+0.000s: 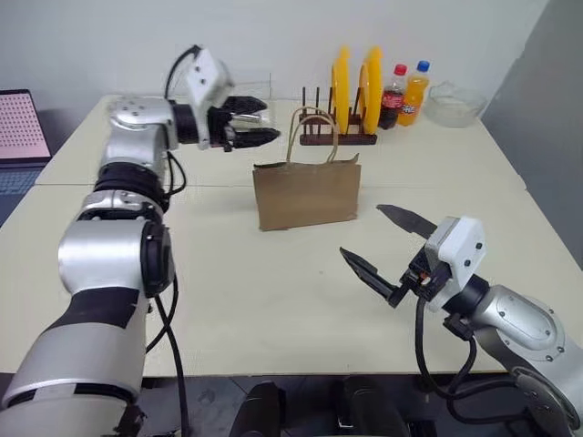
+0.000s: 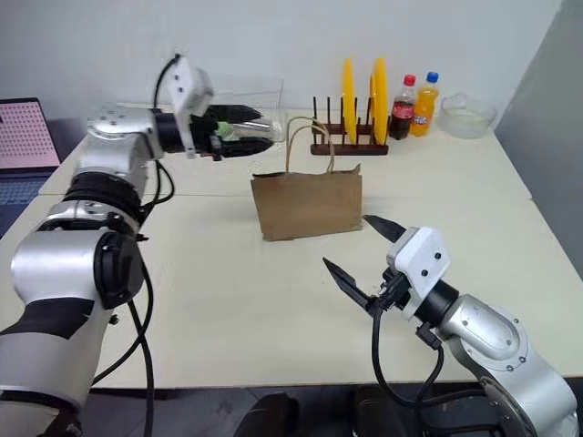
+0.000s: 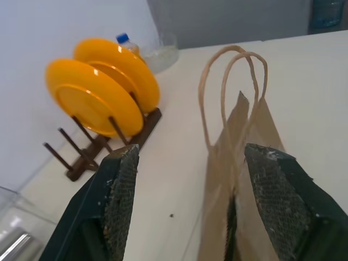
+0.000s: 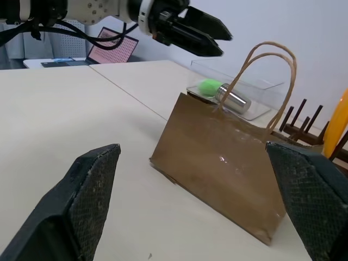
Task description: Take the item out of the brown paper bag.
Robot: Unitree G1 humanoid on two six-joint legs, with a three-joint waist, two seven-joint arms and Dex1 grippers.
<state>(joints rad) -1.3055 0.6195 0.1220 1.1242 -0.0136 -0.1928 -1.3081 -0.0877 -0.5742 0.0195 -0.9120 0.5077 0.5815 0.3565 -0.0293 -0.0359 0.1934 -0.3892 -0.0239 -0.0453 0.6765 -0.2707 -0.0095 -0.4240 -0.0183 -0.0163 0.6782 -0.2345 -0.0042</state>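
Observation:
The brown paper bag (image 1: 306,193) stands upright in the middle of the table, its two loop handles (image 1: 311,132) up. The item is hidden. My left gripper (image 1: 264,123) hovers level at handle height, just left of the handles and apart from them; it is open with nothing between its fingers (image 3: 122,190). In the left wrist view the bag's top edge (image 3: 247,117) lies just beyond the fingertips. My right gripper (image 1: 360,229) is open wide and empty, low over the table at the bag's front right, pointing at the bag (image 4: 223,163).
At the table's back stand a wooden rack with two yellow plates (image 1: 353,84), a cola bottle (image 1: 393,96), an orange soda bottle (image 1: 414,93) and a glass bowl (image 1: 453,103). A clear plastic box (image 4: 239,92) sits behind the bag. A laptop (image 1: 20,127) is at far left.

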